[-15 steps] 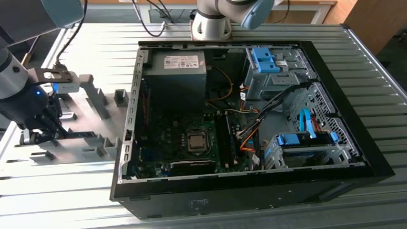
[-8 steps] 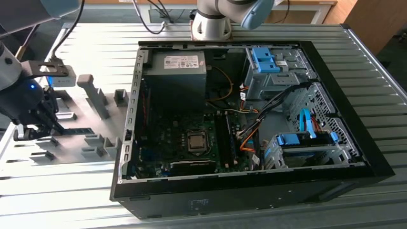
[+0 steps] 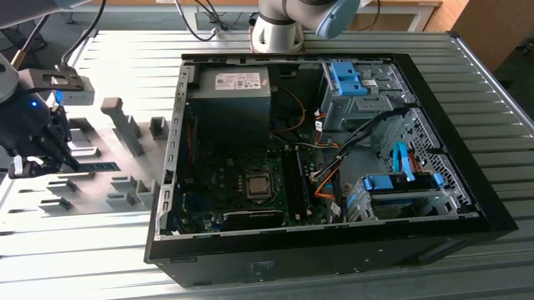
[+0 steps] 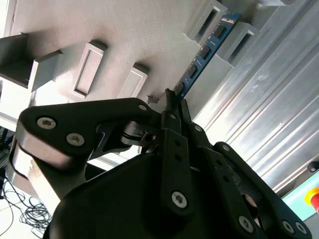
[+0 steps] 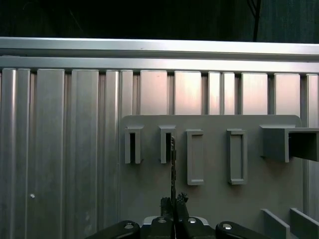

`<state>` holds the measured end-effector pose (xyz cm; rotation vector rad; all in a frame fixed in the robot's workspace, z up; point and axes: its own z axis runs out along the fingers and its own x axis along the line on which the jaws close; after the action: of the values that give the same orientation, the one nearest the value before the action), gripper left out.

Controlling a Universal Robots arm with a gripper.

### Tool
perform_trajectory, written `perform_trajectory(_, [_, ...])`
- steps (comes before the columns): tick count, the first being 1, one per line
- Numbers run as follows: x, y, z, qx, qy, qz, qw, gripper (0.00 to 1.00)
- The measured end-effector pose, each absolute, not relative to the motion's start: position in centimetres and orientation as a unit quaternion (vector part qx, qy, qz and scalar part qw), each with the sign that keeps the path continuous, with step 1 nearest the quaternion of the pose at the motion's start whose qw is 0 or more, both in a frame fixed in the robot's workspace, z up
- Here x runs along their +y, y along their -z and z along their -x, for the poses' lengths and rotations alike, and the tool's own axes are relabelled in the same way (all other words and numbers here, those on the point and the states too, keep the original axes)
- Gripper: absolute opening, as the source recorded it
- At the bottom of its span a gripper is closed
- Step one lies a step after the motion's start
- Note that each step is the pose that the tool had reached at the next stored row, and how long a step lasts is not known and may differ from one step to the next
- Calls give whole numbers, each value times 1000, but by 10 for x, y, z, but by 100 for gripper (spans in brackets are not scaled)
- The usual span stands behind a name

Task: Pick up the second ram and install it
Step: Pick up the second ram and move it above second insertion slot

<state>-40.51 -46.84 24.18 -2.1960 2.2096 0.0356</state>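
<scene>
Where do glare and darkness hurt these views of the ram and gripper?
Second wrist view: glare washes out the ribbed table beside the second ram; the gripper is a dark mass up close. First wrist view: near black beyond the table's rail, evenly lit below. Exterior view: inside the computer case is dim, the table bright.

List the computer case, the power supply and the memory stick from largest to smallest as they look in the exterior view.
1. computer case, by far the largest.
2. power supply, the grey box inside the case.
3. memory stick, a thin sliver held in the gripper above the grey holder plate.
No two look alike.
</scene>
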Motion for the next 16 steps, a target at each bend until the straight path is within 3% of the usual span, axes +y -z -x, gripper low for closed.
perform_trajectory(16, [-468, -246, 405, 709, -12, 705, 13, 14])
